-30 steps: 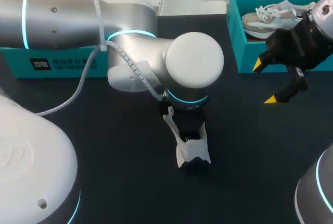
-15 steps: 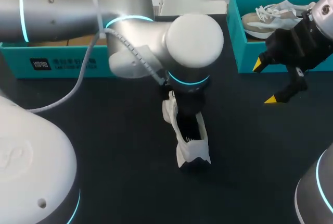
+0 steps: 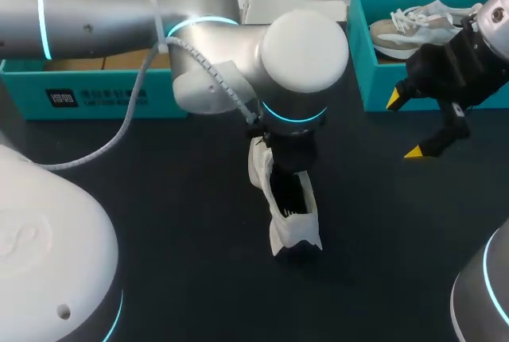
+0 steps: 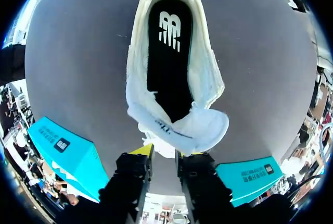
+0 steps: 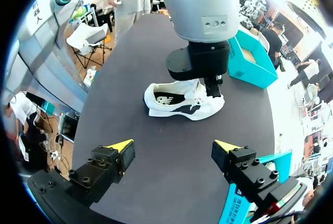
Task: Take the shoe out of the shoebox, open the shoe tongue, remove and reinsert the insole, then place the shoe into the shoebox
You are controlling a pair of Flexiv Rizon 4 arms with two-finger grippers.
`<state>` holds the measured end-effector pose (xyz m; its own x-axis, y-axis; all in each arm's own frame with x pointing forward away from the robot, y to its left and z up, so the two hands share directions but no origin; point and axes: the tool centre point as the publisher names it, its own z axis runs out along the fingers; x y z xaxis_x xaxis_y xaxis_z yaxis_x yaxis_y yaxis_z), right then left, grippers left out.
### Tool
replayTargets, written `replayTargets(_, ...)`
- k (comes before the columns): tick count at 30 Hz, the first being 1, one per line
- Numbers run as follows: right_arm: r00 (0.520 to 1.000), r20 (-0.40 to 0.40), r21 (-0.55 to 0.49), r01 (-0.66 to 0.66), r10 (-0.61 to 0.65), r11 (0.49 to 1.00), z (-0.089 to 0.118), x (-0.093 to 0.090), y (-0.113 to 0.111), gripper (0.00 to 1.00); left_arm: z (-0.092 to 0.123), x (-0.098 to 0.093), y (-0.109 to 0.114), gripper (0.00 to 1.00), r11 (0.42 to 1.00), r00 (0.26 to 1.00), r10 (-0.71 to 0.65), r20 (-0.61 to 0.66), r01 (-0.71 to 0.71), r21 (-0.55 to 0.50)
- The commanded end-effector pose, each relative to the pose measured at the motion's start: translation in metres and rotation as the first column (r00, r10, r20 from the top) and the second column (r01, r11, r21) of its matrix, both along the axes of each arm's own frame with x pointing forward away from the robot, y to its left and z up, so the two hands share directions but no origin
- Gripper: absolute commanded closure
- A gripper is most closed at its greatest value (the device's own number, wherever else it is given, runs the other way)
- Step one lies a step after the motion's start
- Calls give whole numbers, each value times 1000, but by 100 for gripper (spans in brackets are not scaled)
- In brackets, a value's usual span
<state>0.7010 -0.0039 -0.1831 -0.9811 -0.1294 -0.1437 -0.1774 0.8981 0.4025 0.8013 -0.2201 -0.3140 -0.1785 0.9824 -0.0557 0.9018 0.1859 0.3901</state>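
A white shoe (image 3: 288, 213) with a black insole (image 4: 169, 57) lies on the dark table, mid-table. My left gripper (image 4: 164, 152) hangs over its front end, fingers drawn close with the white tongue (image 4: 179, 127) pinched between the yellow tips. The left arm's wrist (image 3: 302, 52) hides that grip in the head view; in the right wrist view the left gripper (image 5: 213, 86) sits on the shoe (image 5: 179, 101). My right gripper (image 3: 406, 127) hovers open and empty in front of the teal shoebox (image 3: 362, 56); its fingers (image 5: 117, 148) stand wide apart.
A second pale shoe (image 3: 421, 22) lies inside the shoebox at the back right. Another teal box (image 3: 79, 97) stands at the back left, under the left arm. The left arm's cable (image 3: 119, 131) droops over the table's left part.
My left gripper has narrowed from wide open onto the shoe's tongue. The left wrist has shifted slightly away from me, uncovering more of the shoe. The right arm has not moved.
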Motion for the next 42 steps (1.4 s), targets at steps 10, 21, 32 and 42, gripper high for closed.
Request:
replayTargets(10, 1000, -2, -2, 0, 0, 1000, -1, 1, 1, 0, -3, -18, 10, 76, 999, 998, -46, -36, 46, 0)
replayTargets(21, 1000, -2, -2, 0, 0, 1000, -1, 1, 1, 0, -13, -43, -3, 72, 998, 997, -68, -42, 67, -15)
replayTargets(32, 1000, -2, -2, 0, 0, 1000, -1, 1, 1, 0, -25, -67, -1, 79, 996, 994, -83, -69, 82, -17)
replayTargets(42, 1000, -2, -2, 0, 0, 1000, -1, 1, 1, 0, -1, -75, 0, 58, 975, 969, 214, -120, -219, -29)
